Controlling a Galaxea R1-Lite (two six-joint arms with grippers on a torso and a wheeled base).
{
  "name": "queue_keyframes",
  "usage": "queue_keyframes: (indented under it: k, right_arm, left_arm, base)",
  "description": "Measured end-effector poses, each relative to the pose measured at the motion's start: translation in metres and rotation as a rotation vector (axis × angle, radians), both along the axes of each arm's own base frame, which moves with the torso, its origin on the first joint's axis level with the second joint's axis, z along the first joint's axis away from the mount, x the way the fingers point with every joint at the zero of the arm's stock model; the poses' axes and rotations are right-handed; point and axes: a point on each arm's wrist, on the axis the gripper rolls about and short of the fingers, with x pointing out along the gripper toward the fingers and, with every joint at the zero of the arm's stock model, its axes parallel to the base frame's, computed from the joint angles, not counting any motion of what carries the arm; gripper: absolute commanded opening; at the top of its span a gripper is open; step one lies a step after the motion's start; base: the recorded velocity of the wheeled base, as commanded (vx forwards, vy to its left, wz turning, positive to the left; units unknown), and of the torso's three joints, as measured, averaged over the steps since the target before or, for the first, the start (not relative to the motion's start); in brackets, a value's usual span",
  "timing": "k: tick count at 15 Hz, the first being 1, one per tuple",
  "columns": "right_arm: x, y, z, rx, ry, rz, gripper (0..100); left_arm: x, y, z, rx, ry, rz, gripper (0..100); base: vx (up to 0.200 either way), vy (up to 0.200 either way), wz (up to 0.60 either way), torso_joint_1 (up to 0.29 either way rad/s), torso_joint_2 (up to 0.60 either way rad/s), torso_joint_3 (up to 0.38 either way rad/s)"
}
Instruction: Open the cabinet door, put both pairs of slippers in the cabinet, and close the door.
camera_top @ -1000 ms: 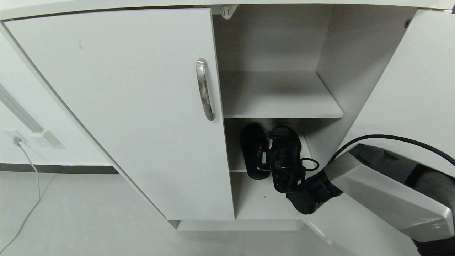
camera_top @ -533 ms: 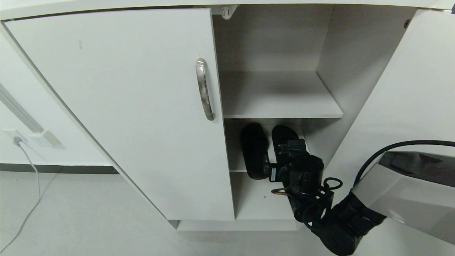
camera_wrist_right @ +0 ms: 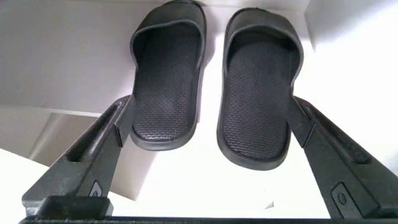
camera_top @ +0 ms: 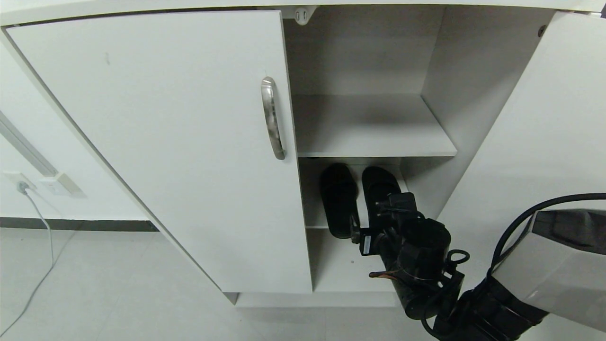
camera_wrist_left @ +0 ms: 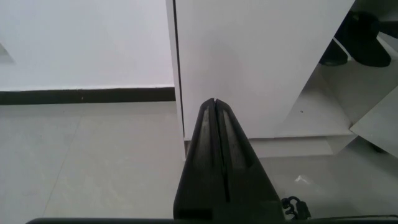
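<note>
Fingers (camera_wrist_right: 93, 162) of your right gripper (camera_top: 376, 218) stand wide apart with nothing between them, flanking the heels of the pair of black slippers (camera_top: 338, 199). That pair lies side by side, toes inward, on the middle shelf (camera_top: 313, 226) of the cabinet (camera_top: 440, 71), with the heels jutting slightly past the shelf's front edge. I read this pair as placed, so your step now is to get clear of it. Draw the wrist straight back along the line of the soles and keep the fingers spread so neither pad catches a heel and drags a slipper off the shelf. Mind the open right door (camera_top: 544, 118) close beside your forearm, and don't swing wide until the gripper is outside the cabinet frame. Your left gripper (camera_wrist_left: 214, 102) hangs low in front of the closed left door (camera_top: 165, 142), its fingers pressed together. A second pair is still to go in, and the bottom compartment (camera_top: 341, 270) looks the easier spot. Before shutting the door, check that those overhanging heels won't foul it.
</note>
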Motion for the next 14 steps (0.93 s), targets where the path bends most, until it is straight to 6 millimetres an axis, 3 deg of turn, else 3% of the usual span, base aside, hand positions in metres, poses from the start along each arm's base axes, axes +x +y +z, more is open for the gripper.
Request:
queue_keyframes:
  k: [3, 14]
  right_arm:
    - [-0.0023, -0.0016, -0.0012, -0.003, 0.003, 0.001, 100]
    - [-0.0026, -0.0024, -0.0015, -0.007, 0.005, 0.002, 100]
  left_arm:
    - [0.0, 0.0, 0.0, 0.0, 0.0, 0.0, 0]
    - [0.0, 0.0, 0.0001, -0.001, 0.0, 0.0, 0]
  base:
    - [-0.2, 0.0, 0.0, -0.001, 0.01, -0.001]
    - [0.0, 0.0, 0.0, 0.0, 0.0, 0.0]
